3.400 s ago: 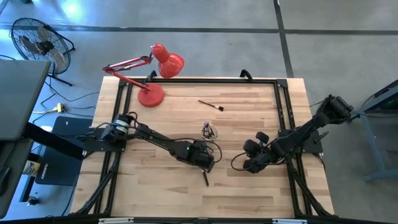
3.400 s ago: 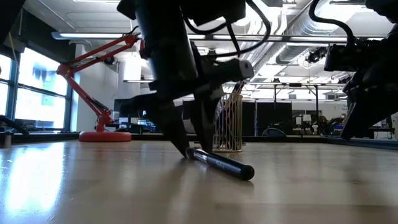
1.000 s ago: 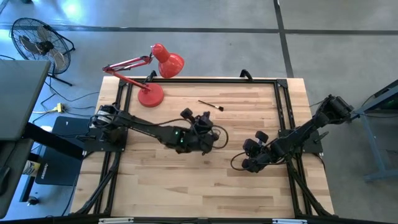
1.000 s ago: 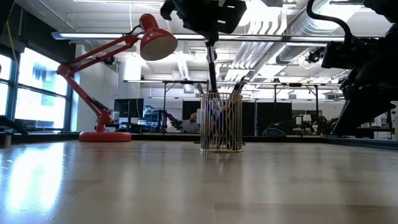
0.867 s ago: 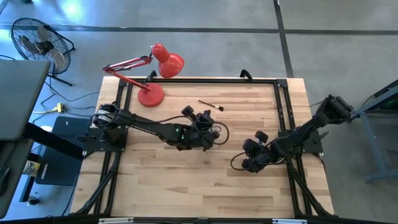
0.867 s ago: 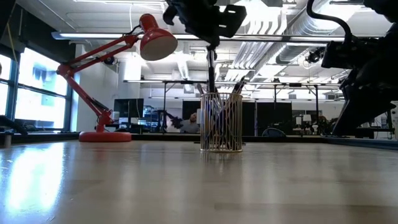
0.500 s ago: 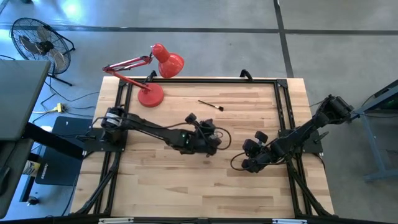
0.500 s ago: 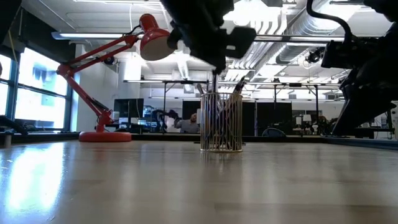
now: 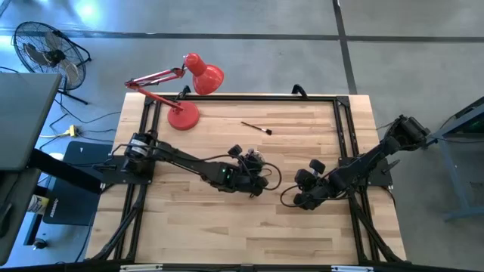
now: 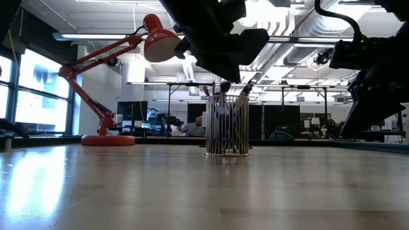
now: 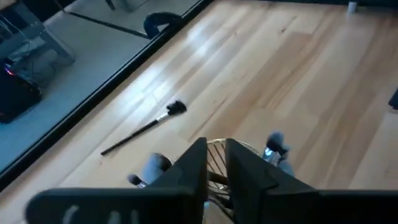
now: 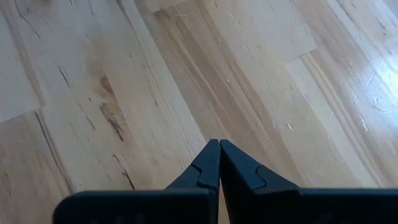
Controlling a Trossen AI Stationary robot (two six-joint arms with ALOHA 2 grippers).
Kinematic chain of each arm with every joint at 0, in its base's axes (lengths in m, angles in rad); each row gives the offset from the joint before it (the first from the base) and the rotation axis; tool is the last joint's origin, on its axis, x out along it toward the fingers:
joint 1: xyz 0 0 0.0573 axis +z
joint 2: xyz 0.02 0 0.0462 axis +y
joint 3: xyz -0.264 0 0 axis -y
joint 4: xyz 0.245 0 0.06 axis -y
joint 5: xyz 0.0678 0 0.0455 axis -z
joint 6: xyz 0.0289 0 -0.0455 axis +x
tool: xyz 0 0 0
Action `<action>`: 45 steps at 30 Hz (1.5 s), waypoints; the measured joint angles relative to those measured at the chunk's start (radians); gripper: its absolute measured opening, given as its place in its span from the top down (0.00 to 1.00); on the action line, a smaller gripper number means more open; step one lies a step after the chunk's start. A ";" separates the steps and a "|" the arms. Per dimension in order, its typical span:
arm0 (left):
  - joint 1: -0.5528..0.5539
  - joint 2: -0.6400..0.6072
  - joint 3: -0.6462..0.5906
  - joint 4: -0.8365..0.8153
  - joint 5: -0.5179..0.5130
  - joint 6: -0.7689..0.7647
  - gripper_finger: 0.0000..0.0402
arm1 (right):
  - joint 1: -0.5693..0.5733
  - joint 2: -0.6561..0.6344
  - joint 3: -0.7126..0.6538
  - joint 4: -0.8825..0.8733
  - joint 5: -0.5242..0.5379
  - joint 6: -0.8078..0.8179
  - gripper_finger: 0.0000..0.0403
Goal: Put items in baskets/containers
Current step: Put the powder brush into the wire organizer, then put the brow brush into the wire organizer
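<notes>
- Left tool (image 11: 215, 163) hovering just above the cup (image 10: 227, 126), fingers narrowly parted, gripping nothing.
- Right tool (image 12: 219, 163) waiting right of the cup, closed, empty.
- One brush (image 9: 256, 128) lying beyond the cup.

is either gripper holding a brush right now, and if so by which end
Neither. The left gripper hangs over the cup with a bare gap between its fingers; the right gripper is shut on nothing.

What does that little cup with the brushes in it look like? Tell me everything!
The cup is small, round and see-through, with thin upright lines down its side. It stands upright on the wooden table, near the middle. Several brushes stand inside, their tips poking above the rim. The left hand hovers right above it. One more brush lies apart, toward the red lamp's side.
</notes>
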State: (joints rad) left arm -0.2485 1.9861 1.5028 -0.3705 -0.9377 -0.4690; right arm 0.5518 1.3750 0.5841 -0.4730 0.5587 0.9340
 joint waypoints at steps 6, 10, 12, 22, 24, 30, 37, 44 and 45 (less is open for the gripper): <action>-0.001 -0.015 -0.001 -0.003 -0.074 0.095 0.75 | 0.000 0.000 0.000 0.000 -0.004 0.000 0.99; -0.002 -0.070 0.055 -0.075 -0.061 0.117 0.71 | 0.000 0.000 0.000 0.003 -0.004 0.000 0.99; 0.000 -0.091 0.111 -0.143 -0.012 0.113 0.71 | 0.000 0.000 0.000 0.004 -0.002 0.000 0.98; -0.002 -0.113 0.263 -0.560 0.372 0.020 0.81 | 0.000 0.000 0.000 0.007 -0.001 0.000 1.00; -0.014 -0.110 0.230 -0.552 0.417 0.022 0.88 | 0.000 0.000 0.000 0.006 0.000 0.000 1.00; -0.050 -0.148 0.062 -0.400 0.466 0.026 0.97 | 0.000 0.000 0.000 0.005 -0.004 0.000 0.99; -0.074 -0.266 -0.204 -0.192 0.461 -0.023 0.99 | 0.001 0.000 0.000 0.007 -0.011 0.004 0.99; -0.079 -0.463 -0.529 -0.027 0.403 -0.139 1.00 | -0.010 0.000 -0.022 0.058 0.192 0.040 0.98; -0.079 -0.489 -0.571 -0.006 0.400 -0.147 1.00 | -0.023 0.000 -0.034 0.074 0.223 0.053 0.97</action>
State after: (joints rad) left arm -0.3279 1.4975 0.9317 -0.3767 -0.5377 -0.6165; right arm 0.5288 1.3750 0.5505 -0.3993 0.7812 0.9872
